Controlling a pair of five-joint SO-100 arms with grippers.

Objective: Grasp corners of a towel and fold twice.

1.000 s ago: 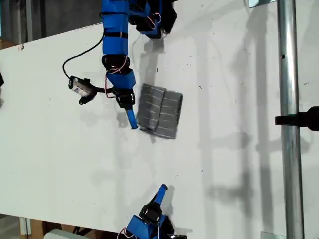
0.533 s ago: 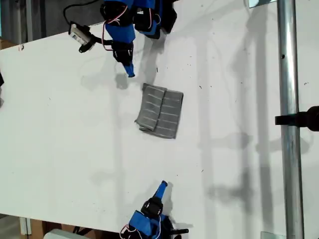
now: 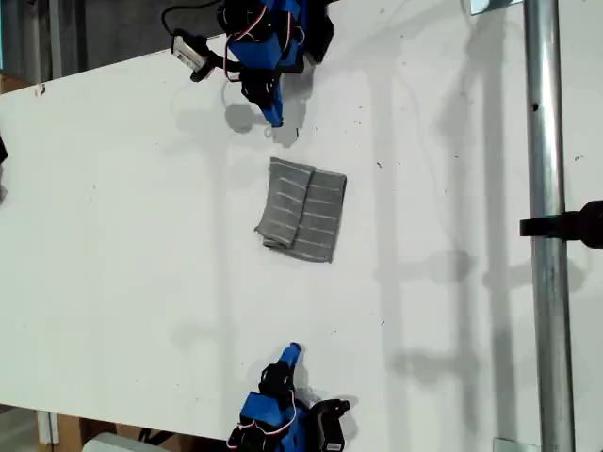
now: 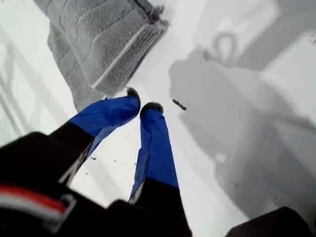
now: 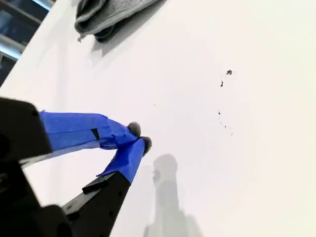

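The towel was seen lying on the white table as a compact folded bundle, with layered edges showing in both wrist views. The two folds were therefore judged to be done, though the stack looked slightly uneven at one corner. Little appeared to be left beyond the clearing of the arms. The bundle was found a short way ahead of the tips of my first gripper, not touched by them, and well ahead of my second gripper, with bare table between. The jaws of my first gripper were drawn almost together with nothing held between them. Those of my second gripper were closed tip against tip and were likewise empty. Compared with a second earlier, when my first gripper had been set right against the near edge of the bundle, it had been pulled back toward its base. My second gripper had also been drawn back a little. The towel itself was not seen to have shifted over the last half second
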